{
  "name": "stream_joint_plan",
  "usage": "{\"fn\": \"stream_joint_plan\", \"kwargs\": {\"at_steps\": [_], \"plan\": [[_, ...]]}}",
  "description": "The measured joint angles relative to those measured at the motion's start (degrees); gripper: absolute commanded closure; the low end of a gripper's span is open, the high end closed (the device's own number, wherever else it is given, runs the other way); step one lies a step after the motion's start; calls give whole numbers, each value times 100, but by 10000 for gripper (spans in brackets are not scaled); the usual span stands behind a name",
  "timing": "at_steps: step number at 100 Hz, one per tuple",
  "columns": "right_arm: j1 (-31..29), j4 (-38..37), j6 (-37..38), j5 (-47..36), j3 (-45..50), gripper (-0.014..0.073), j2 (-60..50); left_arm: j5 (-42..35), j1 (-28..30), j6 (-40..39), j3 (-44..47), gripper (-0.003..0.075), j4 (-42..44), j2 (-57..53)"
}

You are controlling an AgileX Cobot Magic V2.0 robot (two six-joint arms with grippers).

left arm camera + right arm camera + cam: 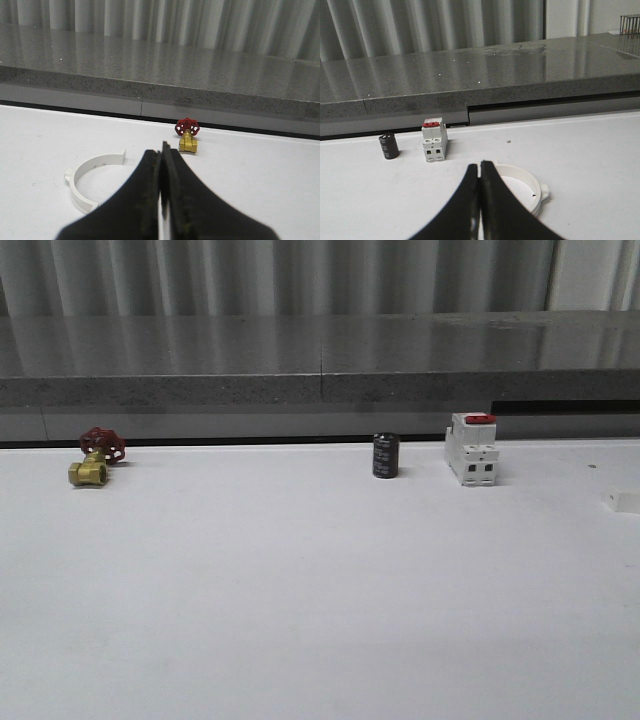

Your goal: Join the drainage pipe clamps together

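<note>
One white half-ring drainage pipe clamp [75,187] lies flat on the white table, just left of and slightly beyond my left gripper [162,149]. That gripper is shut with nothing between its fingers. The other white half-ring clamp [537,194] lies on the table just right of my right gripper [480,167], its side lug pointing away from the fingers. The fingers hide part of its rim. The right gripper is also shut and empty. Both grippers hover apart from the clamps.
A brass valve with a red handwheel [95,460] [187,135] stands at the back left. A black cylinder [386,456] [389,146] and a white breaker with a red top [472,448] [434,141] stand at the back. A small white piece [622,503] shows at the right edge.
</note>
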Motion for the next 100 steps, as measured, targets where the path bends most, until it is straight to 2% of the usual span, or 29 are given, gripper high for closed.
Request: {"fn": "stream_joint_plan", "kwargs": {"at_steps": [47, 54, 71, 100], "plan": [[0, 0, 0, 0, 0, 661, 0, -137, 0, 0, -13, 741, 73, 0], [0, 0, 0, 0, 0, 661, 0, 31, 0, 0, -101, 741, 73, 0], [0, 0, 0, 0, 0, 661, 0, 1072, 0, 0, -1084, 741, 73, 372], [0, 0, 0, 0, 0, 661, 0, 3370, 0, 0, -3314, 741, 73, 2586]]}}
